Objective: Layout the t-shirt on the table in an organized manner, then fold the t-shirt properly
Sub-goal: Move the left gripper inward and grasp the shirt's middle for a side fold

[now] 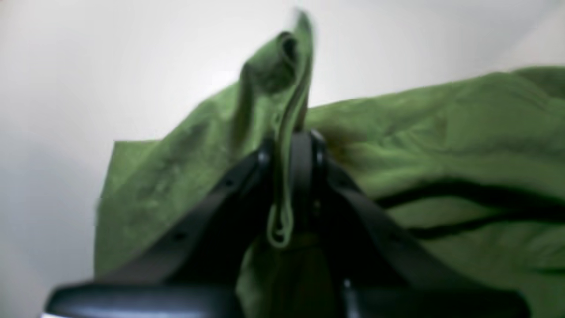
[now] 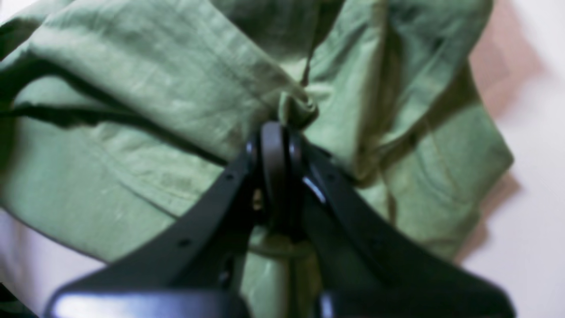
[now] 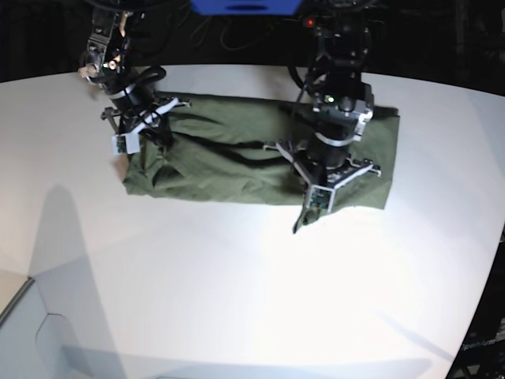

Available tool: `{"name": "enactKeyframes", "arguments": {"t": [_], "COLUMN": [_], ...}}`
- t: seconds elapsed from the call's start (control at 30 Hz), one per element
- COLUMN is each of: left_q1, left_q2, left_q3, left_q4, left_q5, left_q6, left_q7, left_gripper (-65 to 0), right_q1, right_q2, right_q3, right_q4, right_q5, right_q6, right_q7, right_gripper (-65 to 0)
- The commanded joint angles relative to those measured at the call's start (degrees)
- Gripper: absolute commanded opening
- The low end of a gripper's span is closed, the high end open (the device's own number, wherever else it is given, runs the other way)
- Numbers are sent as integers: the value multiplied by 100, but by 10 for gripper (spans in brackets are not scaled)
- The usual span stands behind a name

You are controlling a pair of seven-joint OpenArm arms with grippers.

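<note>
**Both grippers pinch the shirt, with a loose hold the main risk**

The plain olive-green, wrinkly cotton t-shirt (image 3: 237, 158) lies as a long, partly folded band across the far half of the large glossy white table (image 3: 237, 300), running from about 9 o'clock to 3 o'clock in the base view. Deep creases cross its middle.

The left gripper (image 1: 289, 141) is clenched on a thin ridge of fabric: in its wrist view a doubled hem passes between the black fingers (image 1: 304, 159) and a peak of cloth stands up at 12 o'clock beyond them. In the base view this arm sits over the shirt's 3 o'clock end. The right gripper (image 2: 276, 132) is likewise closed on a small bunched knot of cloth at its tips, with the shirt spreading away at 10 and 2 o'clock; it works the 9 o'clock end.

Judging from this, a fold or a straightening pull is under way. The left pinch looks slight, only a hem edge, so it could slip out under tension and let that end fall crooked. If the arms pull unevenly, the middle creases may be locked in. Bunched layers at the right pinch could drag an underlying layer along and skew the fold.
</note>
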Motion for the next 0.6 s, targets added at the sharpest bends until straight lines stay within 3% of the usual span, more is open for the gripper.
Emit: {"name": "enactKeyframes", "arguments": {"t": [0.0,0.07,0.33,0.57], "left_q1": [-132,-123,-105,-96], "left_q2": [44,44,-104,-429], "left_q3": [234,560,1465,1483], "left_q4": [62,45,10,-316], "left_q5": [-20,-20,-20,-46], "left_q6": [159,423,968,994], "left_q7": [-198,-198,-198,-189], "left_gripper": [-649,-649,-649,-649], "right_q1": [4,4,4,12], "right_q2": [2,2,2,2], "right_q3": [-6,-6,-6,-6], "right_q4": [72,72,81,90], "right_q5": [12,12,12,12], "right_q6": [42,42,42,42], "right_q7": [13,13,13,13], "right_gripper": [-650,-650,-650,-650]}}
